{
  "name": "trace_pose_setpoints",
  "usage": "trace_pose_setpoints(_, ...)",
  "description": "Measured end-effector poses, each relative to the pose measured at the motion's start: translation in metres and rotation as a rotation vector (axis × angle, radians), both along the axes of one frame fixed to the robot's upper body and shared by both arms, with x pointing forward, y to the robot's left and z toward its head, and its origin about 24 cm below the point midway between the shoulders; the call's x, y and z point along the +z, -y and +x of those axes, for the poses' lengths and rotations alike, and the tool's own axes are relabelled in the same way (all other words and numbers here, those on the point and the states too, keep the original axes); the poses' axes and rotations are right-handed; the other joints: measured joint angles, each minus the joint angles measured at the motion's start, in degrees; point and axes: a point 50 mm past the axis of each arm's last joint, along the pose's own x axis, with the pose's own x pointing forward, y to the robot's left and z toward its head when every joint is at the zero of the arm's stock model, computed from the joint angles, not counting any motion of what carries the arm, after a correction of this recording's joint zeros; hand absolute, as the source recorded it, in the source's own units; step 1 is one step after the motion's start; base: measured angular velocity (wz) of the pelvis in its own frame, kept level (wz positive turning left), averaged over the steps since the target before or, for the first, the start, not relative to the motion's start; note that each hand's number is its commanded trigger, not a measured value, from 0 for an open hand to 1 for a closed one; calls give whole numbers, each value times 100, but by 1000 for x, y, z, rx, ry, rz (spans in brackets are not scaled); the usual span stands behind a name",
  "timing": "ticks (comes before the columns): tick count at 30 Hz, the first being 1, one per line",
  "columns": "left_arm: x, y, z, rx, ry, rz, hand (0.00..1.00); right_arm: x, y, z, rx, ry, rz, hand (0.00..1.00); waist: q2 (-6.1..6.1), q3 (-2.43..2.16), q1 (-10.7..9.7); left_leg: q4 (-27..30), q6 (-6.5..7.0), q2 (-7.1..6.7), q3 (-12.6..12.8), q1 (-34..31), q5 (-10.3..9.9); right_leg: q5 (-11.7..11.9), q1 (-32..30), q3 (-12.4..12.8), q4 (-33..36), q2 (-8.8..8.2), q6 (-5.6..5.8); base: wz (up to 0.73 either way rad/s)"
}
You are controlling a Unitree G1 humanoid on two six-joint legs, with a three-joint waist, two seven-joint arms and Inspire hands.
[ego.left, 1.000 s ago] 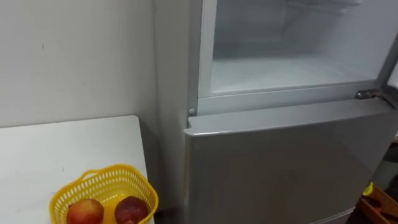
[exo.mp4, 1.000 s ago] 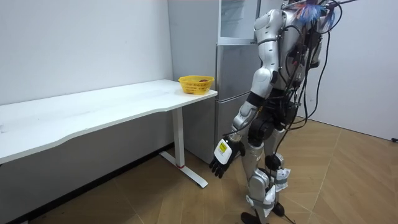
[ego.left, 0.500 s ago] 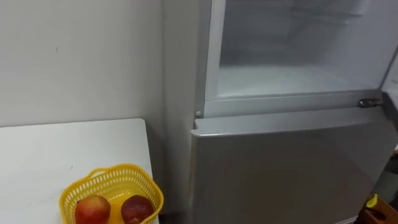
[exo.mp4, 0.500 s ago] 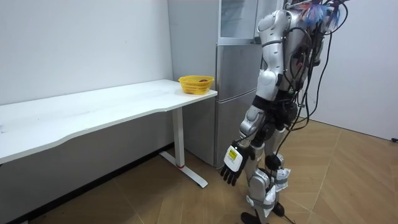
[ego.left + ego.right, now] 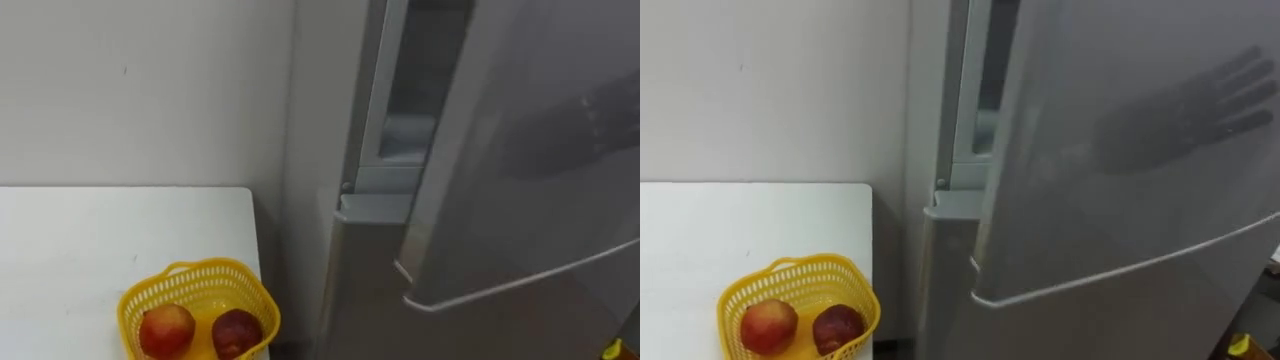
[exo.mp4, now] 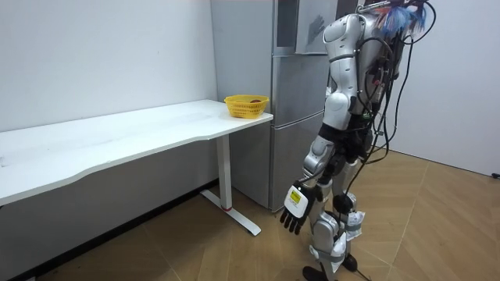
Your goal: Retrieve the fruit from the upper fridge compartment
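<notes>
Standing at fridge (image 6: 291,133), upper door (image 5: 520,150) barely ajar

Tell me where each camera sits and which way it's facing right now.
Left eye view: on the robot's head, looking down at the table corner, basket of apples and fridge door.
Right eye view: beside it, same scene, slightly shifted.
Room view: standing off in the room, facing the robot before the fridge, left hand hanging open.
Shared: basket, table, fridge.
</notes>
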Motion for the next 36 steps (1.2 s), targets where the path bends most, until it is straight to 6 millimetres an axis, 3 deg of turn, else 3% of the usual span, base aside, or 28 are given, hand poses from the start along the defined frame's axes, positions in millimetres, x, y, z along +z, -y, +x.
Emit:
trace_pose_setpoints(14,0,-2,6,-15,-15,6,0,-1,-10,9,69,-85,-101,0,-6,-4,150,-2,0,2,-46,-28,1,20,51,-129,-82,-18,-5,2)
trace_pose_setpoints(19,0,-3,6,-16,-26,5,0,-5,-16,13,91,-114,-124,0,55,7,172,-1,0,5,-64,-14,0,37,89,-135,-107,-12,-5,2)
trace_pose_setpoints(27,-1,-1,5,-26,-46,5,0,-5,-16,13,94,-128,-126,0,169,-21,159,-4,0,3,-61,12,1,37,94,-132,-105,-12,-5,0)
trace_pose_setpoints(36,1,-6,6,-29,-36,52,0,-4,-8,11,59,-125,-23,0,123,16,144,-24,0,2,-38,102,1,36,95,-88,-112,-7,-5,-2)
